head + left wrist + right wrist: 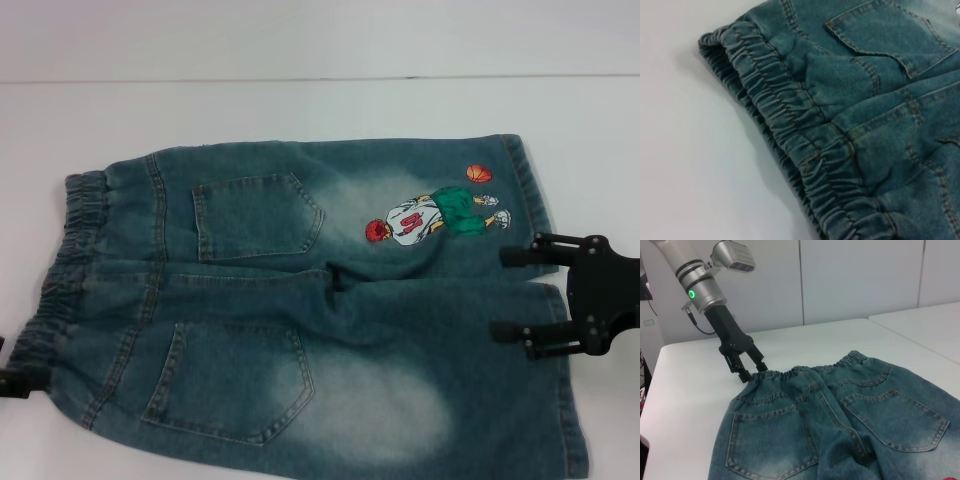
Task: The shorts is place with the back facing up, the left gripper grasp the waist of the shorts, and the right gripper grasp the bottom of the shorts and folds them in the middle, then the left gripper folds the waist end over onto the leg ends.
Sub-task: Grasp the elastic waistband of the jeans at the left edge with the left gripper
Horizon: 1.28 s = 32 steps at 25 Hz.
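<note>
The shorts lie flat and fully spread on the white worktop, back up, both patch pockets showing and the embroidered basketball player on the far leg. The waist of the shorts is at the left; the bottom of the shorts is at the right.

No fold has been made, so, as I judge it, the task is at its very start: both grasps, the middle fold and the waist-over-legs fold are all left to do.

The left gripper is at the near end of the waistband, its fingers wide apart and its tips at the elastic edge, with nothing visibly pinched. The right gripper hovers at the leg hems, fingers wide apart, holding nothing.
</note>
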Available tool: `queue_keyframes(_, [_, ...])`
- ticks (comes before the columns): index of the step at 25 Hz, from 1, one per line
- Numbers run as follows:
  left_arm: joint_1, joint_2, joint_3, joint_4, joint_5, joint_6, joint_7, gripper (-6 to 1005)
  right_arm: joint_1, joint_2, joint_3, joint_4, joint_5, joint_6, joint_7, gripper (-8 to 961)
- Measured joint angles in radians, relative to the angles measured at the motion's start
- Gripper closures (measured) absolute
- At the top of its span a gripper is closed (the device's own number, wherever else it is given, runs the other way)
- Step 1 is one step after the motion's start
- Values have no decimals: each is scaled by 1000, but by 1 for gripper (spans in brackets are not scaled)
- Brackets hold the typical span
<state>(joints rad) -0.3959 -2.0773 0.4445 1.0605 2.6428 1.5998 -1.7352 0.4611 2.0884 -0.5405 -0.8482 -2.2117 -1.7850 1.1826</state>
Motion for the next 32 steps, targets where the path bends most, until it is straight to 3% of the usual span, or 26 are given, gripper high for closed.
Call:
queue_keyframes(10, [-22,20,26,-45,3,3,3,169,-9,0,6,1,1,0,1,26])
queue_keyframes(16, [-23,23,29,-43,3,8,7,392,-11,2,17,1,1,-1,0,25])
queue_keyframes(24, [-29,25,25,-42,3,12,1,604,-13,2,31,1,1,-6,25,29])
queue_keyframes(29, [-32,20,29,-42,3,12,2,837,-13,-2,28,-30,-8,0,176,33])
queue_keyframes(32, [-33,16,30,-42,0,6,13,886,-13,-3,-7,-124,-65,-19,336,36])
